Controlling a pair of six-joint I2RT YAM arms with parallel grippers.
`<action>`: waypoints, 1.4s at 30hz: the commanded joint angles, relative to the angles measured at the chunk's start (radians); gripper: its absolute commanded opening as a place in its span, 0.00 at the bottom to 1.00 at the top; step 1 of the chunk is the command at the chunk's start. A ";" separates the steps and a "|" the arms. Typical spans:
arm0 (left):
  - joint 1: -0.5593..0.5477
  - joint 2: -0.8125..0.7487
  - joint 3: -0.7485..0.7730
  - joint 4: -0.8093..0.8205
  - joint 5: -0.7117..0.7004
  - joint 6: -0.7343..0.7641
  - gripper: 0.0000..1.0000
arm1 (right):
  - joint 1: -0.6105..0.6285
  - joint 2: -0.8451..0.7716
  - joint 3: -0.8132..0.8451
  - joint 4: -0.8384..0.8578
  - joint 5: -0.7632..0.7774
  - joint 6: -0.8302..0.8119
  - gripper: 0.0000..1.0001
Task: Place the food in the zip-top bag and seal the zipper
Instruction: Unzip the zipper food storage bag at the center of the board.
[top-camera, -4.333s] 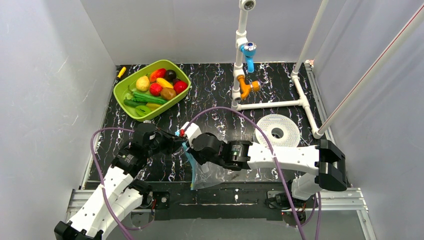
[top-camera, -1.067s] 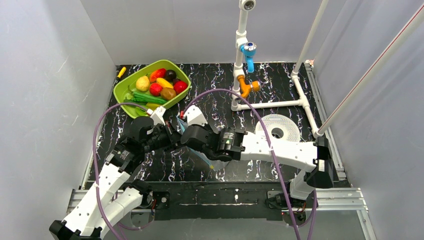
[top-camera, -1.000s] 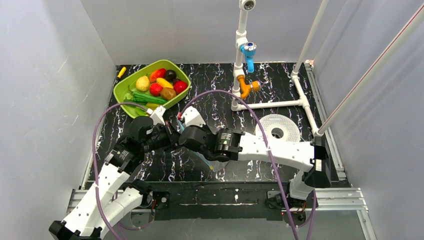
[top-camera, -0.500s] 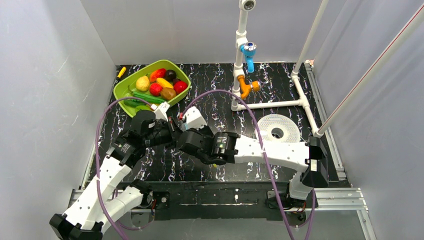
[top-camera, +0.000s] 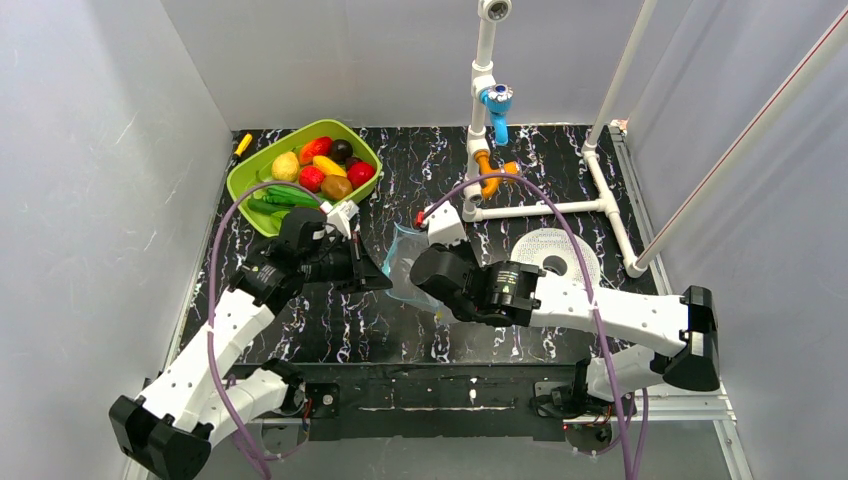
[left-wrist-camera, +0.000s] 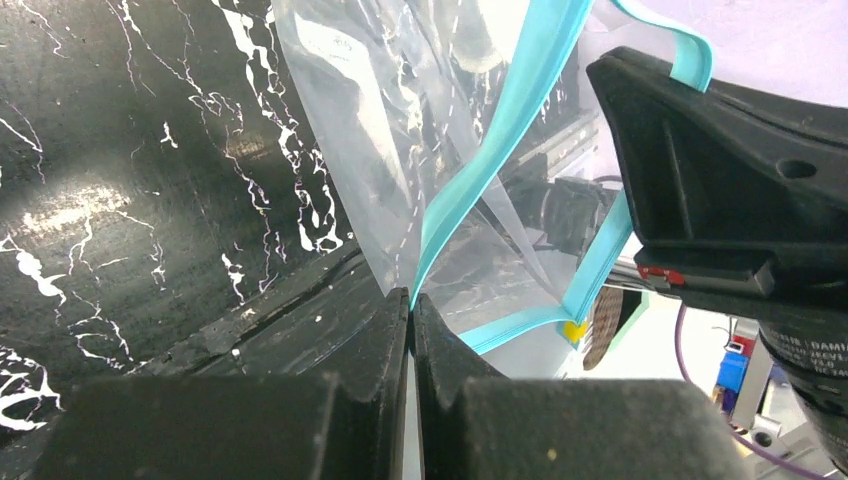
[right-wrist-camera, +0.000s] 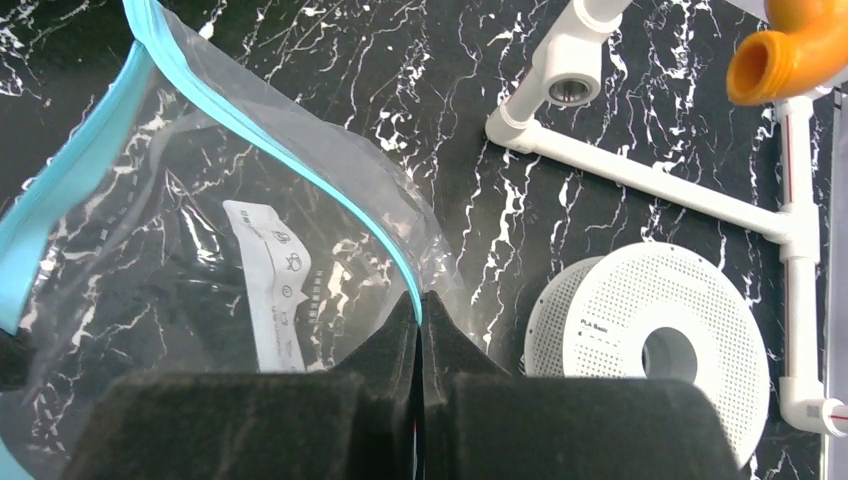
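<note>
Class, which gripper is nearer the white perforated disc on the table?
Right. The right gripper, pinching the zip-top bag, is just beside the white perforated disc; the left gripper holds the bag's far side, farther off.

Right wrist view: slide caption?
Right fingers pinch one blue zipper strip of the clear bag, mouth spread open over the black marble table; white perforated disc at right.

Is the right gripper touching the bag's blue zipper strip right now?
Touching. The right wrist view shows the right gripper shut on the zipper, the blue strip running straight into its closed fingertips.
</note>
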 joint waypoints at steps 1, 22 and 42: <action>-0.003 0.049 -0.017 0.086 0.025 -0.054 0.00 | -0.016 0.010 0.010 0.054 -0.037 -0.018 0.01; -0.002 0.228 0.018 0.109 0.098 0.058 0.49 | -0.085 -0.037 -0.132 0.100 -0.060 0.017 0.01; 0.328 0.185 0.223 -0.043 -0.658 0.141 0.98 | -0.085 -0.163 -0.297 0.240 -0.184 0.029 0.01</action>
